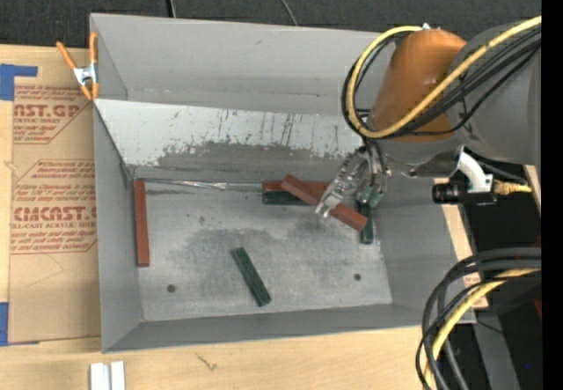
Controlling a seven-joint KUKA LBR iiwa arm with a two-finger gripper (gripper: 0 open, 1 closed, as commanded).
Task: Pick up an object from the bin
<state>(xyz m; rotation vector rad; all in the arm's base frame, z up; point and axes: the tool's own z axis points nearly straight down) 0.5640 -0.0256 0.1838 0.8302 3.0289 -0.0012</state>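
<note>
Red-brown blocks [301, 190] and dark green blocks [278, 198] lie crossed near the bin's back wall [229, 128], with the tool [334, 201] down among them. I cannot tell its opening or whether it grips anything. Judging by this, lifting remains.

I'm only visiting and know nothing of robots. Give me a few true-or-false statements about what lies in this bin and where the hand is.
1. A reddish-brown bar lies along the bin's wall on the view's left. True.
2. A lone dark green bar lies directly under the hand. False: it lies apart, towards the view's lower left of the hand.
3. The hand is over a small cluster of reddish-brown and green bars. True.
4. Dozens of things are heaped in the bin. False: only a few bars lie there.
</note>
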